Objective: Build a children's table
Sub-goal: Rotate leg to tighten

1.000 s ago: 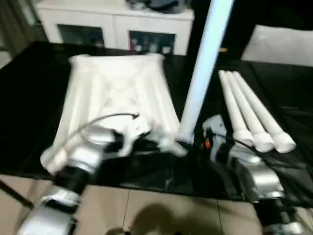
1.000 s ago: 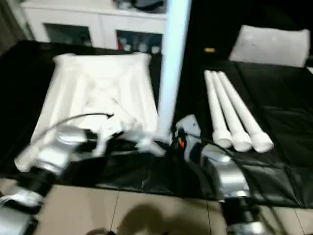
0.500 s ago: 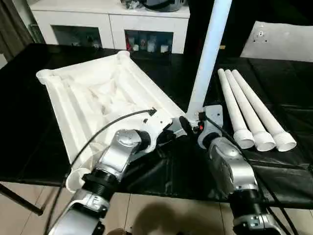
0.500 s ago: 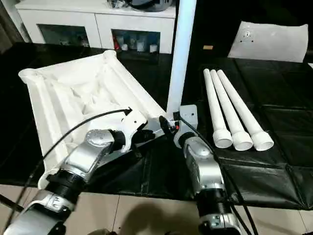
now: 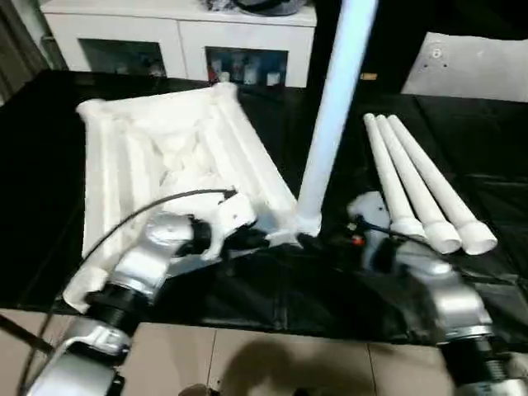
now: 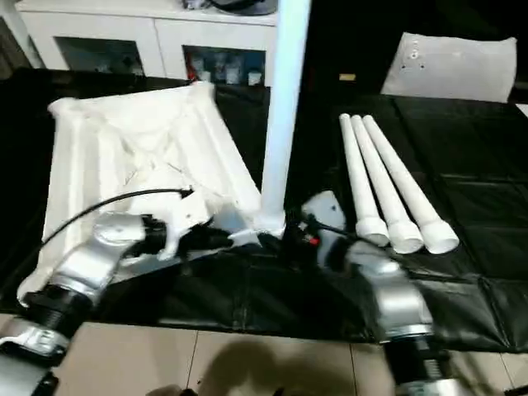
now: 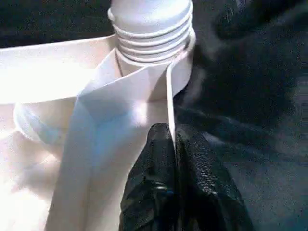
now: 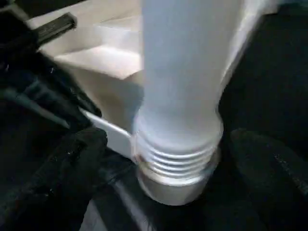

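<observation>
One leg (image 5: 334,115) stands upright in the tabletop's (image 5: 157,165) near corner socket (image 8: 175,180), threads exposed. My right gripper (image 8: 163,159) straddles it, jaws wide, gripping nothing. My left gripper (image 7: 173,144), nearer the tabletop's middle, pinches the tabletop's rim (image 7: 169,103) beside that socket.

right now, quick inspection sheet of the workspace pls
surface: black mat over a table.
job's things: tabletop lies underside up; one leg stands upright in its near corner socket; three spare legs lie side by side on the mat.
clutter: flat white sheet at the far right.
grippers: left pincer shut on the tabletop's rim; right pincer open around the leg's threaded base.
cables: black cable over the left forearm.
surroundings: white cabinets behind.
</observation>
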You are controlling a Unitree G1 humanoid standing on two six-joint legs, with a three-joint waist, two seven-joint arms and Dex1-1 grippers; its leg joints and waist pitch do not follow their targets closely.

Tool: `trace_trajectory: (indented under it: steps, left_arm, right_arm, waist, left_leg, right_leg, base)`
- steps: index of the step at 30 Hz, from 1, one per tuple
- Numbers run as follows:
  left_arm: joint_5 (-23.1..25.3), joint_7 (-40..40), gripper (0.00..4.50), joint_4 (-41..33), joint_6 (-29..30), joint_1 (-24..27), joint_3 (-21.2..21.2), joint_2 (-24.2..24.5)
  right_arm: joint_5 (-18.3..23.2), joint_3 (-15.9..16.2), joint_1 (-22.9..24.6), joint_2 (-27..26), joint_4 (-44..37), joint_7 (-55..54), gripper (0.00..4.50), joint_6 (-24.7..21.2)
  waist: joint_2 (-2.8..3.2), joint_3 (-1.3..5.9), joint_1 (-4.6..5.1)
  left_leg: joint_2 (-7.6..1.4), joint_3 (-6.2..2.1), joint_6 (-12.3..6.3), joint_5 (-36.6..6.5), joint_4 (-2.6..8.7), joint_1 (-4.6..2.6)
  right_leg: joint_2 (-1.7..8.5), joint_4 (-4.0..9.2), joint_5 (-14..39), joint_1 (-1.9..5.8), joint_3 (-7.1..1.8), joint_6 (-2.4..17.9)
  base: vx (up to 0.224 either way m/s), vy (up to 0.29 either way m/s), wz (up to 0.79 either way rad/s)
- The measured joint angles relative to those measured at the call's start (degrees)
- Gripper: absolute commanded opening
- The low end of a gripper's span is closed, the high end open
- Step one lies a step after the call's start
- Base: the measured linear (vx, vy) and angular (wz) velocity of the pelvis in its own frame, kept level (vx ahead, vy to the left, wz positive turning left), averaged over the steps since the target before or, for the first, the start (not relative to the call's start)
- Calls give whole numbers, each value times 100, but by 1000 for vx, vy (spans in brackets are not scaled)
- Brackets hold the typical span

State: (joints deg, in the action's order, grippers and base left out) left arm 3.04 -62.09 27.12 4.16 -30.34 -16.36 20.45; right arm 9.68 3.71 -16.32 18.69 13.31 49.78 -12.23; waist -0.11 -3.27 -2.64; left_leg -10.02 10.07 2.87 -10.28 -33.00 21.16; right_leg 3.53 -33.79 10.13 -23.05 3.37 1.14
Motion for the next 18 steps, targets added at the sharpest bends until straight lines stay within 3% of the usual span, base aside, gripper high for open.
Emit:
trace_trajectory:
  steps: [10, 14, 18]
  left_arm:
    - [-169, -1319, 0, 398, -754, -222, -223, 502]
    - [-171, -1662, 0, 521, -964, -335, -340, 530]
    - [-167, -1824, 0, 695, -1147, -441, -417, 541]
  right_arm:
    - [-14, 482, -356, 645, 174, 1394, 446, 301]
    - [-12, 622, -414, 641, 335, 1706, 408, 396]
    - [-14, 809, -613, 615, 524, 1945, 374, 496]
  waist:
    - [-9, 0, -137]
    - [-9, 0, -248]
    - [-10, 0, -262]
  left_leg:
    - [-1, 0, 0, 0, -6, -3]
    - [-2, 1, 0, 0, -13, -3]
    - [-4, 1, 0, 1, -25, -3]
  right_leg:
    - [2, -6, -2, 5, 4, 4]
    - [4, -16, -1, 4, 5, 5]
    - [6, -27, -2, 6, 9, 7]
  base:
    - [0, 0, 0]
    - [0, 0, 0]
    - [0, 0, 0]
